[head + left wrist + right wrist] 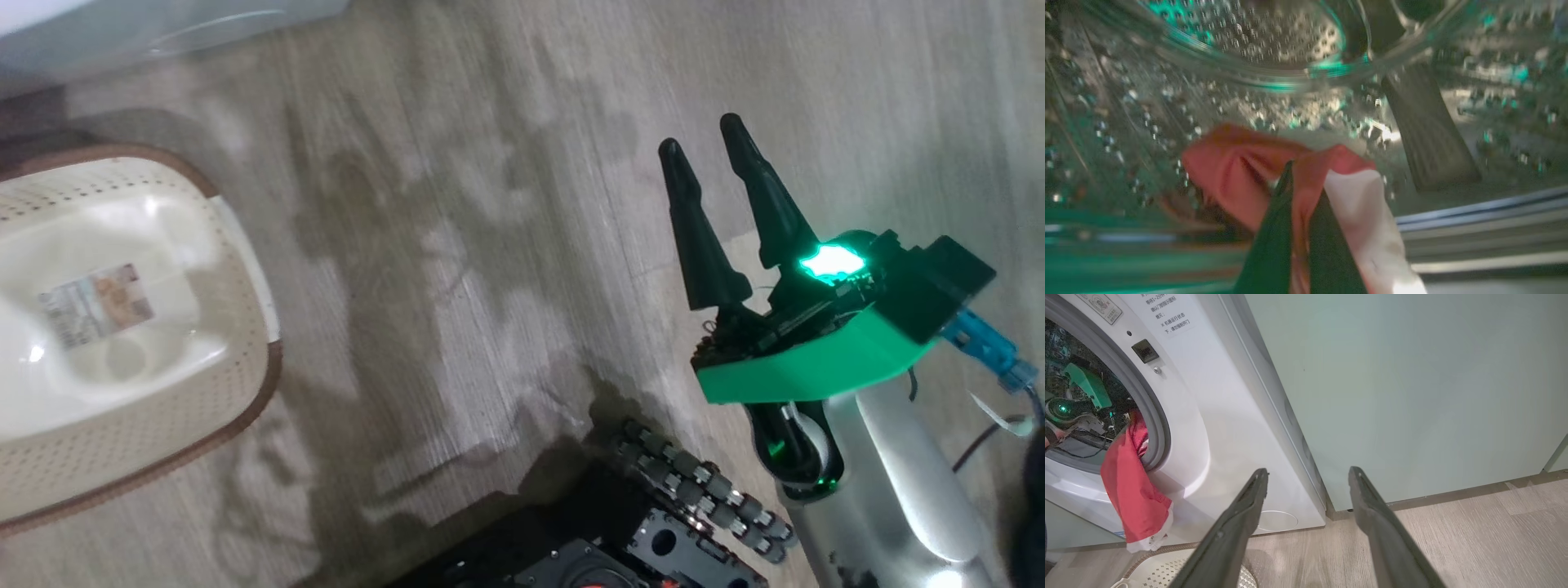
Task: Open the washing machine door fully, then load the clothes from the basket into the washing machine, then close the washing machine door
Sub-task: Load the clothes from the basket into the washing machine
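Left tool (1303, 183) pinches the clothes (1237, 171) inside the drum (1126, 122), centre frame. Right tool (700, 137) stands spread over the floor (490, 245) at right, well apart from the basket (265, 384). Red cloth trails over the washing machine (1220, 428) gasket (1159, 428) edge, lower left.

Red with white trim is seen on the clothes (1133, 486); cream perforations and a brown rim on the basket (245, 327).
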